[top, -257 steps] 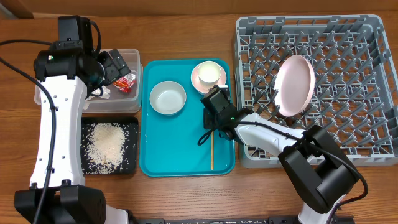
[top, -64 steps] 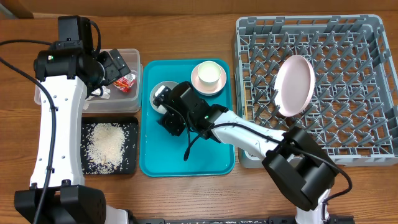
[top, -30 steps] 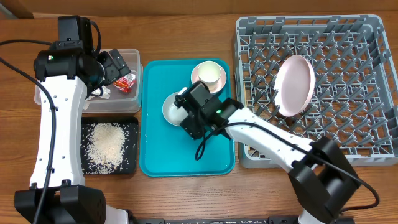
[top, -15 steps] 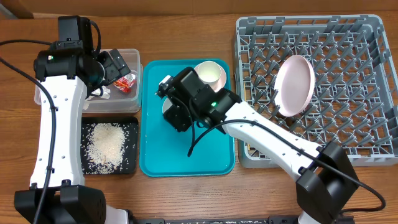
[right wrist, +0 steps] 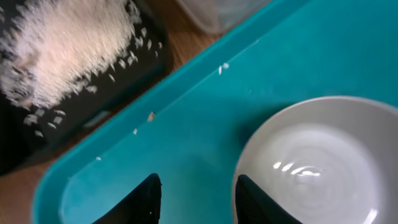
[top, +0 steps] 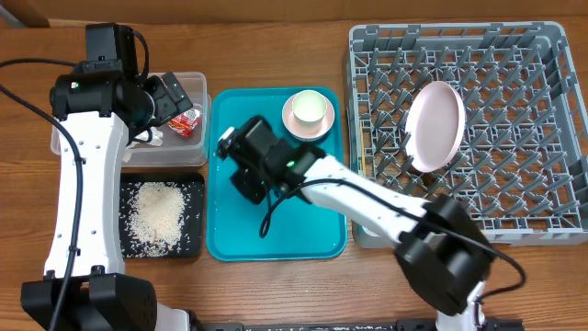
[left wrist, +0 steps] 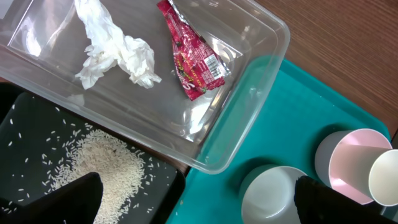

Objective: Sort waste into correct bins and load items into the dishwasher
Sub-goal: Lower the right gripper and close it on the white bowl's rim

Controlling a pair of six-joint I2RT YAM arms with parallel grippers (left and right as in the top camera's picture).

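Observation:
The grey-white bowl sits on the teal tray. My right gripper is low over the bowl's left rim. One finger is at the rim, the other over bare tray, with a gap between them. From overhead the arm hides the bowl, and only the right gripper shows. My left gripper hangs wide open above the clear tub, which holds the tissue and the red wrapper. Rice fills the black tray. The pink plate stands in the grey rack.
A white cup stands on the small saucer at the teal tray's far right corner. A few stray rice grains lie on the tray near the bowl. Thin chopsticks seem to lie along the rack's left edge.
My right gripper has swung left and risen over the bowl, and its jaws have widened. The left arm has not moved.

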